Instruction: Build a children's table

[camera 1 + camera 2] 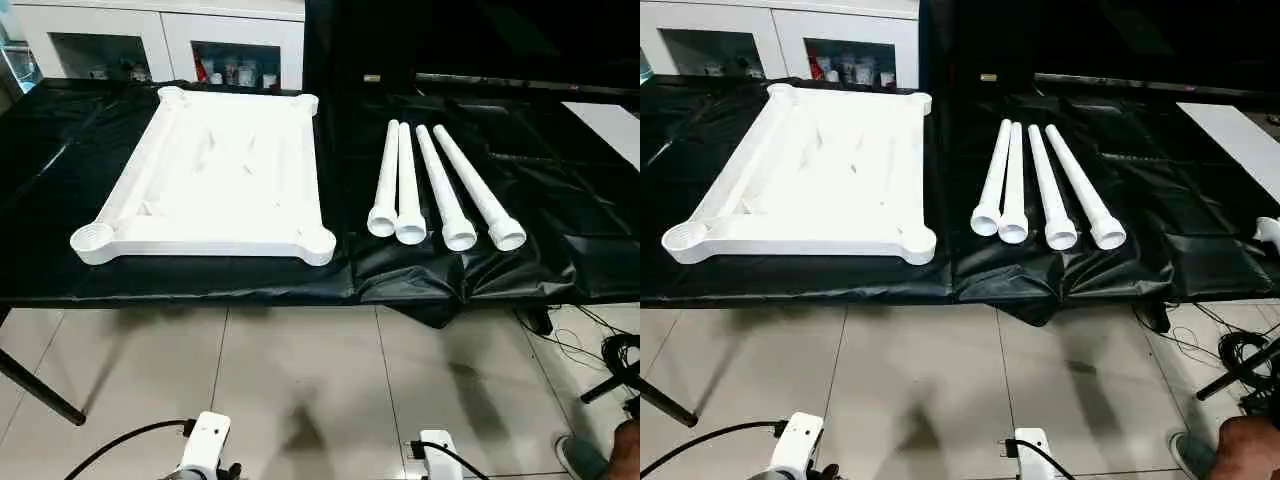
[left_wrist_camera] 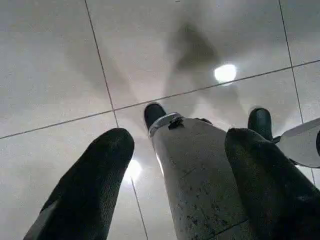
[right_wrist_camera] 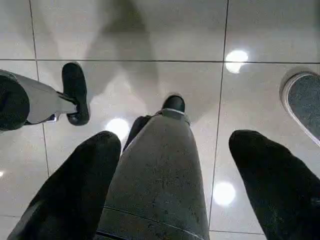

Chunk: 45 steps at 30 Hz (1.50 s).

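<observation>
On the black-covered table (image 1: 200, 285), the white table top (image 1: 215, 180) lies upside down at the left with its round corner sockets facing up, and the four legs (image 1: 440, 190) lie side by side just to its right, none yet fitted. The left gripper (image 2: 180, 150) and right gripper (image 3: 175, 150) both hang low over the tiled floor (image 1: 300, 380), fingers spread and empty. Assembly looks unstarted; next, an arm must reach up, close on one leg and carry its threaded end to a socket.

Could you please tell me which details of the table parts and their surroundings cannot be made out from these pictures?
- Legs: threaded ends point toward the head camera, too small to read.
- Table top: ribs washed out by glare in both eye views.
- Cabinet: contents too small; cut off by the top edge.
- Person's shoe: cut off at the bottom corner.
</observation>
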### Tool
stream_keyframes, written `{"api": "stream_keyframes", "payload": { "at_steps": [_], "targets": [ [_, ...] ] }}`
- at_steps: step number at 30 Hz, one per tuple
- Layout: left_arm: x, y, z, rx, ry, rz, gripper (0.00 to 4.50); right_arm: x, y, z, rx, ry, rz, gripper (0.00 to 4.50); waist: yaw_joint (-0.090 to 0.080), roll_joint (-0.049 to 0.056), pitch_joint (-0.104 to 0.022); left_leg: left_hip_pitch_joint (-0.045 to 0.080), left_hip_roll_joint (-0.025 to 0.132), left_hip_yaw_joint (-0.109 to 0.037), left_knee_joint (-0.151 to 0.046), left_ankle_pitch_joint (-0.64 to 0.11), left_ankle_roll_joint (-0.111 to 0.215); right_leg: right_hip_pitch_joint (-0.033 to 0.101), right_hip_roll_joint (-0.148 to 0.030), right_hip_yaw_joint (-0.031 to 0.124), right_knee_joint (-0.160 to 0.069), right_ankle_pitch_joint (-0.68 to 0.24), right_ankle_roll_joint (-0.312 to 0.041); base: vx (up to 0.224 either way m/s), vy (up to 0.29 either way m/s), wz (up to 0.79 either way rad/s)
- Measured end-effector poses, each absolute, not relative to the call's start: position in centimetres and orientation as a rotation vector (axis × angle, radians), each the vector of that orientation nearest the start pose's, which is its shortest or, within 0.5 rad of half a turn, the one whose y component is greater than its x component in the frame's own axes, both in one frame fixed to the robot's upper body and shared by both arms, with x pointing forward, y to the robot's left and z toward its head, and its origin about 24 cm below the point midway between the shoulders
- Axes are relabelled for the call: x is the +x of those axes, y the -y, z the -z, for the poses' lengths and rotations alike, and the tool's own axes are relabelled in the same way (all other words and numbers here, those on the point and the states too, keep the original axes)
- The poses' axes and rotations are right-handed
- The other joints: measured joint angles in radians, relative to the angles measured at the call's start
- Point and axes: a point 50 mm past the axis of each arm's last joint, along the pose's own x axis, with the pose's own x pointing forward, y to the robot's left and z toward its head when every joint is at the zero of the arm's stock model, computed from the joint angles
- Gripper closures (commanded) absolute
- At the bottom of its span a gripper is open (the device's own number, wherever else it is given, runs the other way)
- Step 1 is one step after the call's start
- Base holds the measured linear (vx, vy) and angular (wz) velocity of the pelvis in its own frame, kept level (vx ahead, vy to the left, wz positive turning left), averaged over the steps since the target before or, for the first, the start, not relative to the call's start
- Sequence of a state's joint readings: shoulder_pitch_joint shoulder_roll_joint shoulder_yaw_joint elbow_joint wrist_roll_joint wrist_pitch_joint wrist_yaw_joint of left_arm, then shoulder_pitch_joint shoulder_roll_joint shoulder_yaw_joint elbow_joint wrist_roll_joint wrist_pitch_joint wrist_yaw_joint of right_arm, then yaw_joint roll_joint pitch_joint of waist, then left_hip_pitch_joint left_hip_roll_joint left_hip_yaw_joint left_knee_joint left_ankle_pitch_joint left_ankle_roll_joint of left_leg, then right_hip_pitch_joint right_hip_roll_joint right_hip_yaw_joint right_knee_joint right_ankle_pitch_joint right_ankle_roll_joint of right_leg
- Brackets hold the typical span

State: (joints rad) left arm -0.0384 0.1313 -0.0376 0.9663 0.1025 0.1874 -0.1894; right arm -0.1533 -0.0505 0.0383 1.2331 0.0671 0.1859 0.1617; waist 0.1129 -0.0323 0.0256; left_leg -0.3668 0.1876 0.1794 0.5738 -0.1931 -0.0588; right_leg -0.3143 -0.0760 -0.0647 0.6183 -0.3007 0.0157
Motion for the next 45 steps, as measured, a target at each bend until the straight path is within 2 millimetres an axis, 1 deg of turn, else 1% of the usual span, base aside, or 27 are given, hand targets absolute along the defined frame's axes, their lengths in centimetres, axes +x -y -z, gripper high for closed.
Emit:
{"api": "stream_keyframes", "payload": {
  "at_steps": [45],
  "targets": [
    [14.27, -18.62, 14.78, 0.137, -1.137, 0.172, 1.0, 13.3, 15.35, 16.15, 0.071, -1.27, -0.133, 0.58, 0.0, 0.0, 0.0, 0.0, 0.0, 0.0, 0.0, 0.0, 0.0, 0.0, 0.0, 0.0, 0.0, 0.0, 0.0, 0.0, 0.0, 0.0]
  ]
}}
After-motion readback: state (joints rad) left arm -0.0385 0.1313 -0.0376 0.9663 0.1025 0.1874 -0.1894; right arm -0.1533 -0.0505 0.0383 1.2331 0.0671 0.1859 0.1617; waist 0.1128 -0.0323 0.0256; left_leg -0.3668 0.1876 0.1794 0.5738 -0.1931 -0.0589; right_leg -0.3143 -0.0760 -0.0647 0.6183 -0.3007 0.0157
